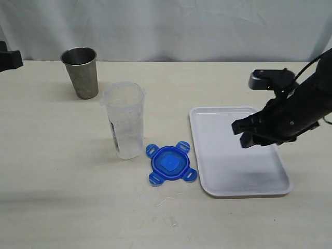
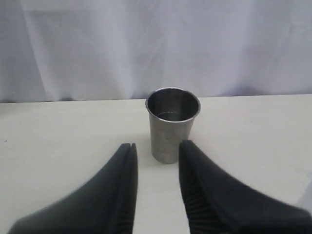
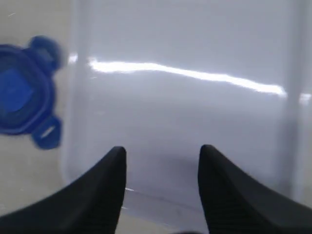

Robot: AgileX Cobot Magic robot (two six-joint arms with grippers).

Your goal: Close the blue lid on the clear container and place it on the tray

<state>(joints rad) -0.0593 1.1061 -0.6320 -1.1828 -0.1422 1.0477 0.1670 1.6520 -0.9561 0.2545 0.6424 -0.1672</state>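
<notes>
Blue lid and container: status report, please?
Open, empty: left gripper facing metal cup, right gripper over tray. On table, blue lid beside uncapped container. Nothing blocking lid.

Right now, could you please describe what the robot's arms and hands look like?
All visible parts are black. The right arm is bulky and angular, with a thin black cable looping above it. The left hand and the right hand each have two tapered, curved fingers; the left's inner faces are ribbed. No markings show.

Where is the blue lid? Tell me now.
Exterior view: the blue lid lies flat on the table between the clear container, left, and the tray, right.
</notes>
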